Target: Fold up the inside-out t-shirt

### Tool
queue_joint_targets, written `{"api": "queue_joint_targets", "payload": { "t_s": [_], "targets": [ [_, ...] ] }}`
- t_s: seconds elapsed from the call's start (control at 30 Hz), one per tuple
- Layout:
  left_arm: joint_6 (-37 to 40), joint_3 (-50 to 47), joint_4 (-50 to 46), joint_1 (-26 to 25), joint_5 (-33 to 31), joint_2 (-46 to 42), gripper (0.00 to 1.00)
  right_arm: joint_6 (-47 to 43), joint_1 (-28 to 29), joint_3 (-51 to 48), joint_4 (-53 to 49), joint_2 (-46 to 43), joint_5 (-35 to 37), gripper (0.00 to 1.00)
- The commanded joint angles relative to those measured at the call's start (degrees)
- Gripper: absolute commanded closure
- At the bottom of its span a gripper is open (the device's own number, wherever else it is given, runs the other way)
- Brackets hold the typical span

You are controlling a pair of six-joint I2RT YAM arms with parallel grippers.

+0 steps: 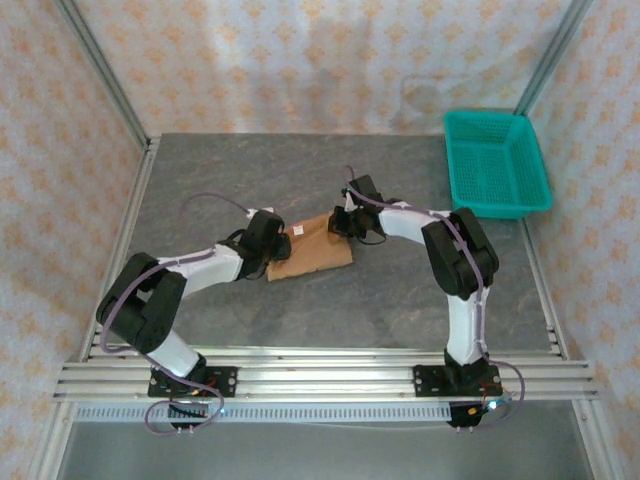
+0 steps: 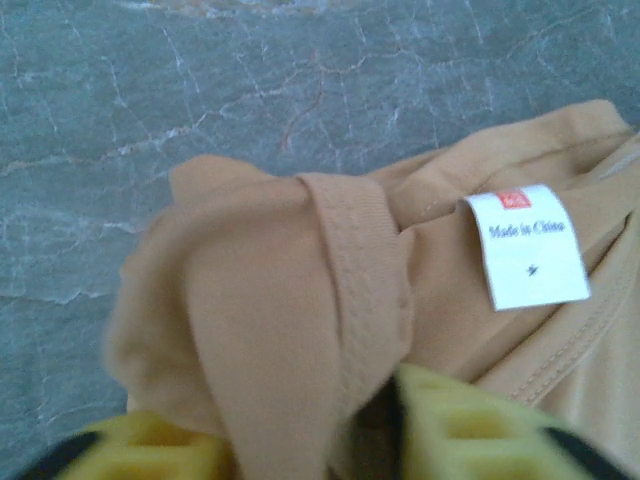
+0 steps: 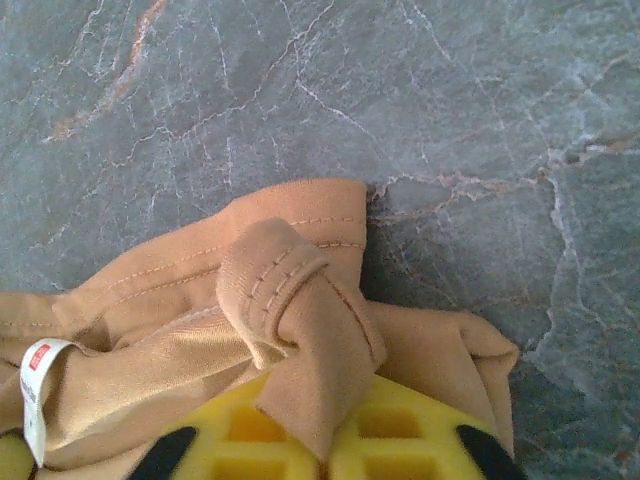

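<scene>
From above, the inside-out t-shirt (image 1: 312, 250) lies bunched on the bench (image 1: 400, 300), left of the teal basket (image 1: 485, 114) and nearer me. My left fingers (image 1: 275, 248) meet its edge away from the basket, my right fingers (image 1: 347, 224) its basket-side edge. Left wrist: fingers parted around a loose fold. Right wrist: fingers pinching a hem fold.

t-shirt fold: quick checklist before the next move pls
1. Right gripper has cloth: a fold sits pinched between its fingers. ok
2. Left gripper has cloth: jaws apart, dark gap beside the fold. not ok
3. Inside-out t-shirt lies compact on the table, between both grippers. ok
4. Edges flat: hems are bunched up at both grippers. not ok
5. Label in sight, facing up. ok
6. Basket stands apart from the shirt, at the far right. ok
</scene>
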Motion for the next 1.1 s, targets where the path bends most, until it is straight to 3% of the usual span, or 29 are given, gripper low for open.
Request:
{"api": "queue_joint_targets", "payload": {
  "t_s": [0.0, 0.07, 0.2, 0.3, 0.37, 0.47, 0.57, 0.67, 0.77, 0.9, 1.07],
  "targets": [
    [1.4, 2.7, -5.6, 0.4, -1.2, 2.0, 0.39, -0.1, -0.4, 3.3, -4.1, 0.2, 0.9, 0.67],
    [1.5, 4.8, -9.5, 0.4, -2.1, 2.1, 0.36, -0.2, -0.4, 4.1, -6.9, -1.3, 2.1, 0.53],
    [1.5, 11.6, -23.4, 0.4, -9.7, -0.8, 0.32, 0.1, -0.5, 5.8, -16.1, -6.9, 7.7, 0.46],
    [-0.2, 17.2, -35.9, 0.2, -18.7, -3.4, 0.32, 2.7, -1.2, 5.4, -22.5, -11.0, 13.6, 0.46],
    [-2.1, 19.6, -40.2, -0.4, -20.7, -5.1, 0.32, 5.5, -1.7, 2.8, -21.9, -13.7, 13.4, 0.52],
    [-3.9, 18.7, -37.7, -2.5, -15.1, -7.9, 0.35, 11.8, -1.6, -2.4, -14.2, -15.9, 6.5, 0.65],
    [-10.7, 10.3, -20.8, -2.8, 3.1, -9.0, 0.43, 19.2, -0.2, -4.8, -5.2, -13.6, -0.7, 0.74],
    [-18.0, 5.4, -7.4, -3.1, 11.4, -5.0, 0.48, 23.1, 1.6, -3.7, -0.8, -9.2, -3.8, 0.78],
    [-18.9, 6.1, -4.3, -3.3, 12.8, 0.7, 0.51, 25.9, 2.0, -3.5, 1.9, -4.9, -4.2, 0.81],
    [-15.9, 8.9, -14.0, -0.5, 8.3, 6.6, 0.58, 26.0, 1.5, -7.4, -0.1, -2.3, 0.7, 0.86],
    [-9.8, 8.8, -21.1, 1.0, 5.7, 3.4, 0.55, 26.9, 0.8, -13.0, 2.4, -4.0, 2.1, 0.86]
  ]
}}
